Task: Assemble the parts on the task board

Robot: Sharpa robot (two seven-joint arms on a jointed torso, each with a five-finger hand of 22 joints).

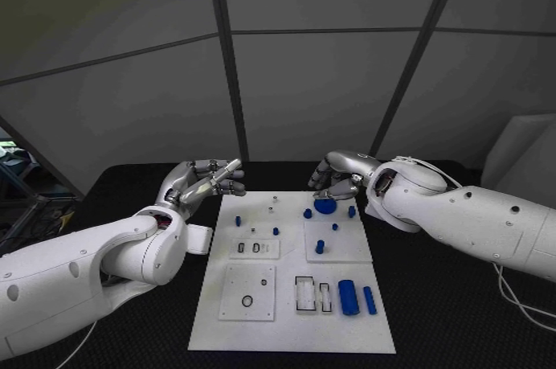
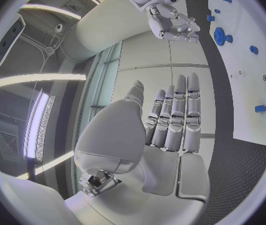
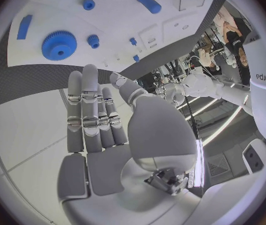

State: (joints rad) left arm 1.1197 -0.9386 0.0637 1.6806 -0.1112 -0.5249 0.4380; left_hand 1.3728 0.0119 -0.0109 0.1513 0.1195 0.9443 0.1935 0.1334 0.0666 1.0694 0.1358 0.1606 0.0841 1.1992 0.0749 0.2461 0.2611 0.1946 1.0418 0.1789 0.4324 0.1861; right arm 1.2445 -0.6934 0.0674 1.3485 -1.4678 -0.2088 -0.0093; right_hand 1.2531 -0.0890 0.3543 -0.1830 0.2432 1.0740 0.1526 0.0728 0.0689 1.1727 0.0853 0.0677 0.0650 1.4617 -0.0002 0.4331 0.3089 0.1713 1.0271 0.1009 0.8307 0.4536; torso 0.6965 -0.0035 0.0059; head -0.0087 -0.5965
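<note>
Nearest the robot, well short of both hands, two blue cylinders (image 1: 349, 297) lie on the white board (image 1: 290, 329). Farther out, smaller blue pegs (image 1: 320, 246) stand between the hands. The blue gear (image 1: 325, 206) sits just beneath the right hand (image 1: 336, 178), fingers apart and holding nothing. The left hand (image 1: 206, 184) hovers beside the board's far corner, fingers straight, empty. No part seems picked yet; next, the right hand would likely close on the gear.

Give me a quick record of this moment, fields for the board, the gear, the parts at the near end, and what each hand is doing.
board: white task board in the middle of the black table
gear: large blue gear at the board's far end, just in front of the right hand
near-end parts: two blue cylinders, lying side by side
left hand: open, holds nothing, beside the board's far left corner
right hand: holds nothing, fingers extended together
</note>
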